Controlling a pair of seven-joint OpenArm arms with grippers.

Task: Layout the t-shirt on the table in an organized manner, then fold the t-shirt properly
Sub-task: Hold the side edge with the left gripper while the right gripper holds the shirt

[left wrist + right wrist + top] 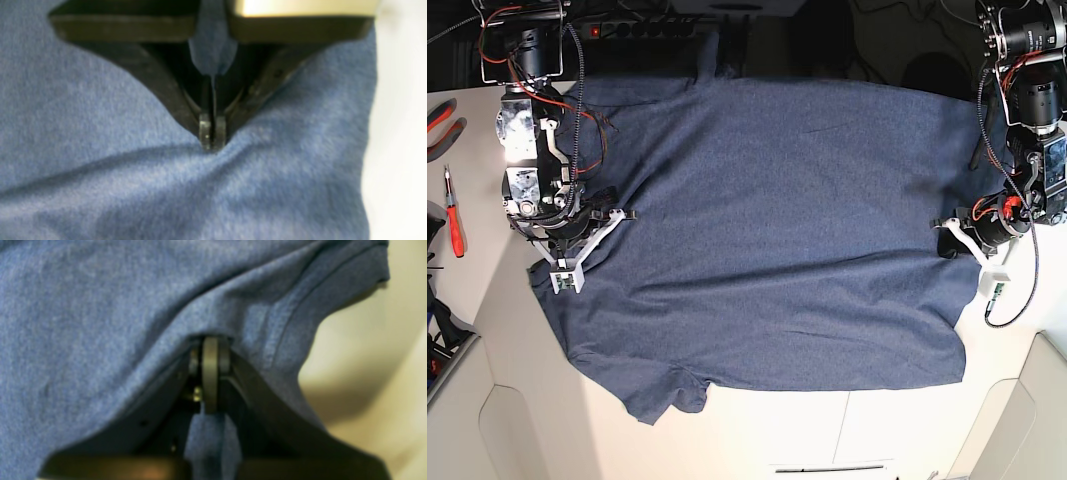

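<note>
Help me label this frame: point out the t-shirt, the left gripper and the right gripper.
t-shirt (777, 220), base view, middle of the spread cloth.
left gripper (212, 131), left wrist view, shut fingertips pinching cloth.
right gripper (210, 355), right wrist view, shut fingertips pinching cloth.

Both wrist views are blurred. The t-shirt runs past the table's far edge; its collar and lettering stay unseen.
</note>
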